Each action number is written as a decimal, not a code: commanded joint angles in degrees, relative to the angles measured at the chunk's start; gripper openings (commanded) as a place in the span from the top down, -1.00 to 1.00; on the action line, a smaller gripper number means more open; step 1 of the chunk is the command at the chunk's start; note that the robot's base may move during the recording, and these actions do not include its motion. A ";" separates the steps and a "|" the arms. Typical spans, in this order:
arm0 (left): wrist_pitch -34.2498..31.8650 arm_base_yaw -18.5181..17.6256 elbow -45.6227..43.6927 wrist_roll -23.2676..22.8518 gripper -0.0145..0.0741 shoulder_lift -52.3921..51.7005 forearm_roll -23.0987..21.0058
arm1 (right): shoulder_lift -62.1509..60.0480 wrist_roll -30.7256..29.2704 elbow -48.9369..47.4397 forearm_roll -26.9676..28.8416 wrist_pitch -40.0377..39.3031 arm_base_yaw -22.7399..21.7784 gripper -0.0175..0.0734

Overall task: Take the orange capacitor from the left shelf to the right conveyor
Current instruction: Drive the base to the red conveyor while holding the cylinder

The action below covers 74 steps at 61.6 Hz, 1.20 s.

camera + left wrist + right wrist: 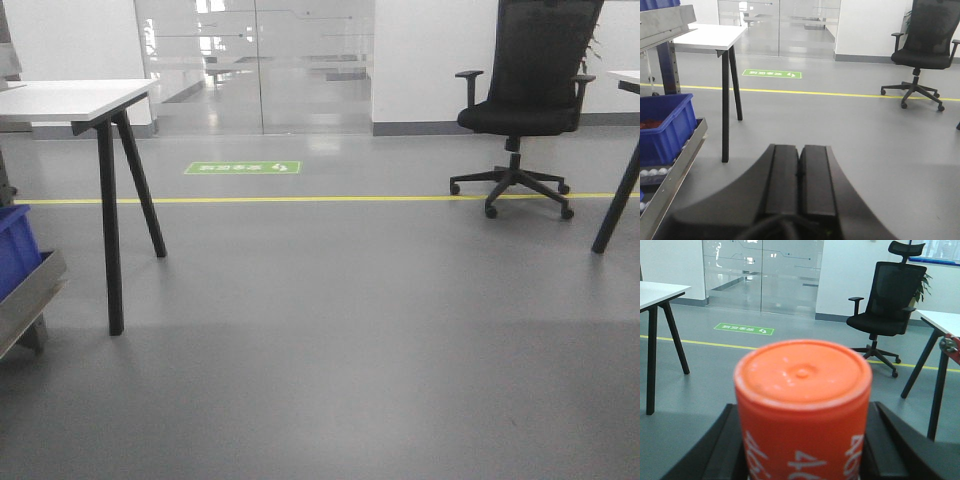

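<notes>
Grip looks secure: right tool (pixel 805 455) clamps the small orange cylindrical capacitor (pixel 802 385) upright, likely for carrying; left tool (pixel 799 175) closed, empty.

Office-cum-workshop floor — white desk (pixel 710 36) and glass partition (pixel 780 25) ahead of the left claw (pixel 799 150), swivel chair (pixel 927 47) to its far right, yellow line (pixel 840 94) across grey flooring (pixel 875 150); blue parts bin (pixel 665 125) on a steel shelf (pixel 677 170) at its left.

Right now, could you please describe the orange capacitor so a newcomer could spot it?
Before the black office chair and grey floor, the right pincer fills the right wrist view's foreground. Between its black fingers stands the orange capacitor, the only bright orange cylinder, with white digits on its side.
</notes>
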 commanded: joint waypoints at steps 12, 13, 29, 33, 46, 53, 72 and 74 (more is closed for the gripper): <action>-5.08 -0.25 -0.22 -0.09 0.96 -0.67 -0.10 | 0.87 -0.20 -1.60 -0.33 -5.08 -0.44 0.49; -5.08 -0.25 -0.22 -0.09 0.96 -0.67 -0.10 | 0.87 -0.20 -1.60 -0.33 -5.08 -0.44 0.49; -5.08 -0.25 -0.22 -0.09 0.96 -0.67 -0.10 | 0.87 -0.20 -1.60 -0.33 -5.08 -0.44 0.49; -5.19 -0.25 -0.22 -0.09 0.96 -0.67 -0.10 | 0.87 -0.20 -1.60 -0.33 -5.00 -0.44 0.49; -5.19 -0.25 -0.22 -0.09 0.96 -0.67 -0.10 | 0.94 -0.20 -1.60 -0.33 -5.02 -0.44 0.49; -5.19 -0.25 -0.22 -0.09 0.96 -0.67 -0.10 | 0.94 -0.20 -1.60 -0.33 -5.02 -0.44 0.49; -5.19 -0.48 -0.22 -0.09 0.96 -0.67 -0.10 | 0.94 -0.20 -1.60 -0.33 -5.02 -0.44 0.49; -5.19 -0.48 -0.22 -0.09 0.96 -0.67 -0.10 | 0.94 -0.20 -1.60 -0.33 -5.02 -0.44 0.49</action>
